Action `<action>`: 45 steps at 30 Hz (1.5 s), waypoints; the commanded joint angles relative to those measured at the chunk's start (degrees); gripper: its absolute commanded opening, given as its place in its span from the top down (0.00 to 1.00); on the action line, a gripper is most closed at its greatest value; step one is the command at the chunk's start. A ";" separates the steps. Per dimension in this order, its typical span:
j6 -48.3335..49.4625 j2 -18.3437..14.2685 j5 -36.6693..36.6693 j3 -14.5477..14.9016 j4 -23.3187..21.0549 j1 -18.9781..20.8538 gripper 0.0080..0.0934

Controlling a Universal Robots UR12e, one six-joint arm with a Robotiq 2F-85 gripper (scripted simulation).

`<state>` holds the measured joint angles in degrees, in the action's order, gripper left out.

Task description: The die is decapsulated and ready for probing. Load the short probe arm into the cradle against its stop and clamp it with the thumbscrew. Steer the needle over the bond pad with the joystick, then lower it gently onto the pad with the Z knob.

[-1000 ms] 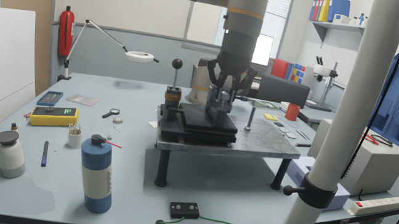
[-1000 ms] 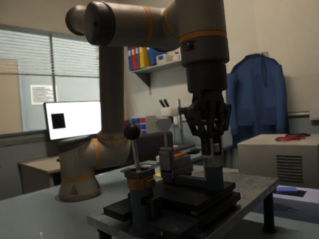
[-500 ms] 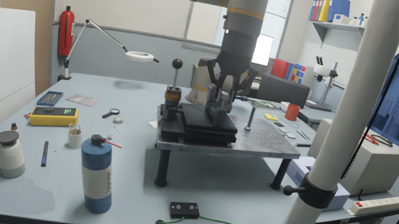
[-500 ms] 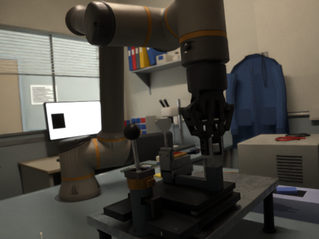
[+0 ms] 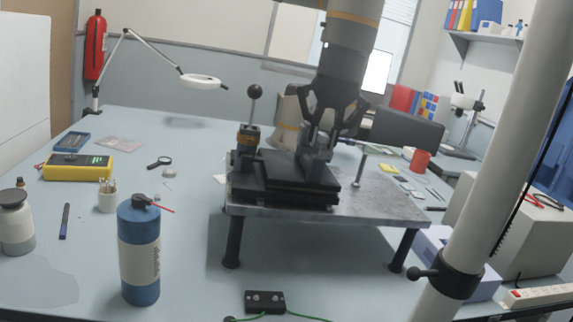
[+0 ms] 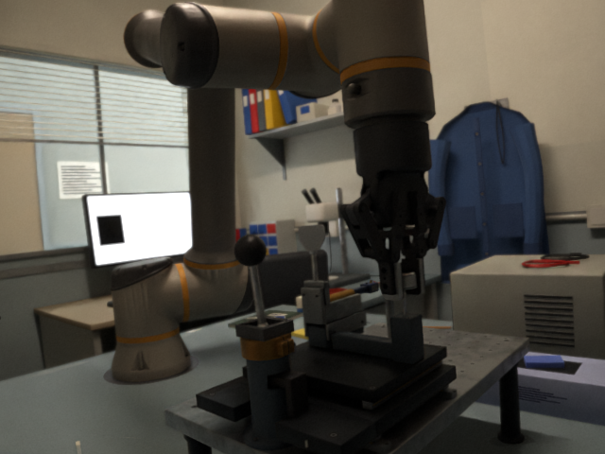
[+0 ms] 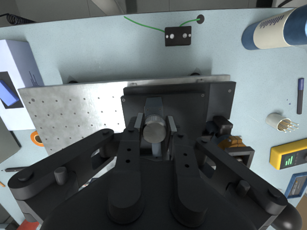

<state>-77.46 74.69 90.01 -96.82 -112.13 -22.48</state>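
The Z knob (image 7: 154, 132), a round grey metal knob, stands on top of the dark post (image 6: 404, 337) of the probe station, and my gripper (image 7: 154, 128) is open around it from above. The post rises from the black stage (image 5: 287, 177) on the perforated metal plate (image 5: 376, 199). The joystick (image 5: 253, 104) with its black ball stands upright at the stage's left end, on an orange-collared base (image 6: 266, 347). The cradle block (image 6: 327, 313) sits between joystick and post. The probe arm, needle and pad are hidden from me.
The raised metal plate (image 7: 72, 111) stands on four legs on the blue-grey bench. A blue and white canister (image 5: 139, 252), a yellow meter (image 5: 77, 166), a cup of swabs (image 5: 107, 197) and a pen (image 5: 64, 220) lie left. A thick white pole (image 5: 499, 177) crosses the right foreground.
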 commanded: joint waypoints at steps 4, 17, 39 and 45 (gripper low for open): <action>-0.06 0.02 -0.01 0.05 -0.04 0.00 1.00; -0.10 0.02 -0.01 0.05 -0.04 0.00 1.00; -1.00 0.02 -0.01 0.05 -0.04 0.00 1.00; -1.58 0.02 -0.01 0.05 -0.04 0.00 1.00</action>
<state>-79.05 74.69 90.01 -96.82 -112.13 -22.48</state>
